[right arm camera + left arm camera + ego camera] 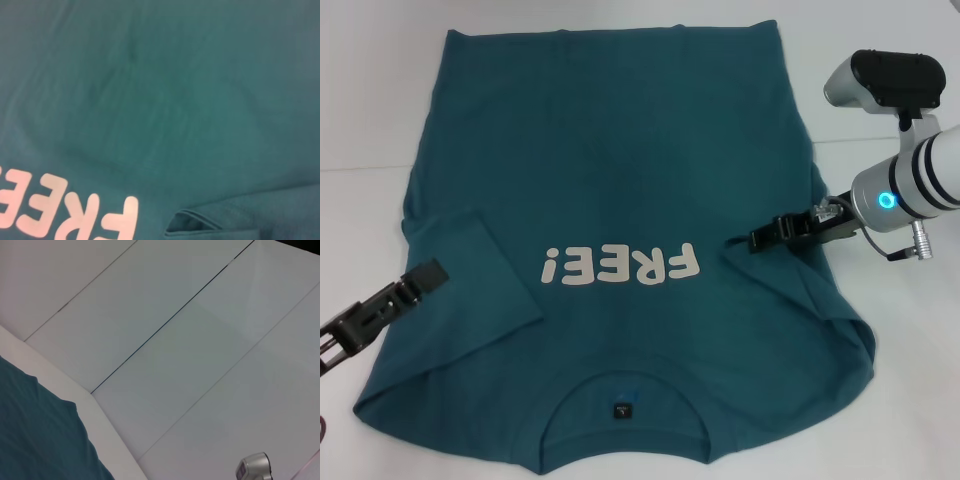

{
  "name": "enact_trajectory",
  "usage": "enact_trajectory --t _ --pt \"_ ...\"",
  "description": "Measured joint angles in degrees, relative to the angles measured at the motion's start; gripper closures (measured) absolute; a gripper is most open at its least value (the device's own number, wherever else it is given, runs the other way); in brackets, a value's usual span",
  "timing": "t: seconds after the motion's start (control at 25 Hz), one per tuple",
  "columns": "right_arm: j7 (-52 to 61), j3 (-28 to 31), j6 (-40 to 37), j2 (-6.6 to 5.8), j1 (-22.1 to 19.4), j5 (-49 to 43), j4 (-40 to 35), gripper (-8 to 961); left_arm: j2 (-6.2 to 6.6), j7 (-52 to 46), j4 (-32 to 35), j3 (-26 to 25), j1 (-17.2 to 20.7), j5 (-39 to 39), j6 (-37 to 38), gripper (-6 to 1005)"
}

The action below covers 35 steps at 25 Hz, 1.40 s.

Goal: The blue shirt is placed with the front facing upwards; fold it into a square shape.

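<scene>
- The blue shirt lies flat on the white tabletop, front up, collar nearest the robot, both sleeves folded inward over the chest.
- The right gripper rests on the folded right sleeve beside the "FREE!" lettering; I cannot tell how its fingers stand.
- The left gripper sits over the left sleeve's edge; its fingers are likewise unclear.

The blue shirt's collar edge is fully in view; the left hand's arm leaves frame.
</scene>
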Motion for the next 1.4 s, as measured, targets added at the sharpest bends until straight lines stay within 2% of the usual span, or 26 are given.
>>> enact_trajectory --t 0.44,0.72,0.96,1.24,1.4 --pt "0.01 -0.45 2.67 1.01 0.50 0.30 1.66 242 0.00 0.11 -0.39 0.00 0.00 0.00 -0.18 279" --pt "-0.01 -0.77 2.41 1.16 0.88 -0.08 1.67 280 0.00 0.15 -0.38 0.00 0.00 0.00 -0.26 279" --pt "0.04 -0.68 1.72 1.11 0.78 -0.03 1.25 543 0.00 0.15 -0.36 -0.03 0.00 0.00 -0.26 279" --pt "0.86 -0.41 0.55 0.47 0.56 -0.07 1.12 815 0.00 0.15 -0.35 -0.09 0.00 0.00 -0.25 279" --pt "0.94 -0.41 -0.13 0.43 0.41 -0.07 0.71 812 0.00 0.15 -0.36 -0.09 0.00 0.00 -0.24 279"
